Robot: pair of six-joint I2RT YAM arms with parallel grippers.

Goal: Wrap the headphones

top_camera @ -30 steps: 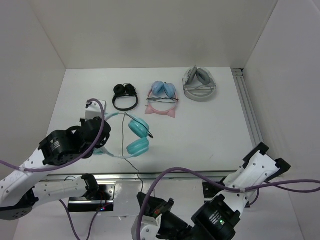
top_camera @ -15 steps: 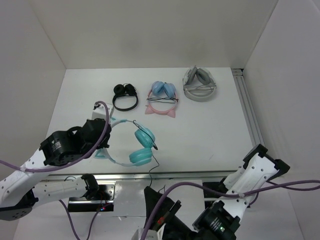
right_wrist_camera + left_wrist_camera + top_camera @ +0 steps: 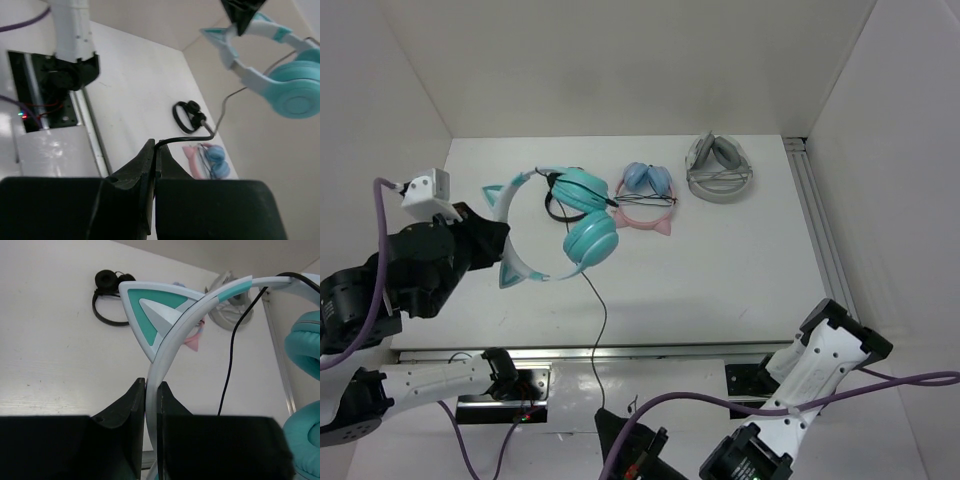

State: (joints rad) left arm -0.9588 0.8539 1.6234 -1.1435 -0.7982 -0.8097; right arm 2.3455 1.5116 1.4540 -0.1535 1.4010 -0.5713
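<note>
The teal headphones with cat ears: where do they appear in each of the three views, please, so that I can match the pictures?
Top external: the teal headphones are left of centre.
Left wrist: the headband rises from bottom centre to top right; the cups are at the right edge.
Right wrist: they are at upper right; the cable runs down to the centre.
Shared landmark: the pink-banded pair lying on the table.
</note>
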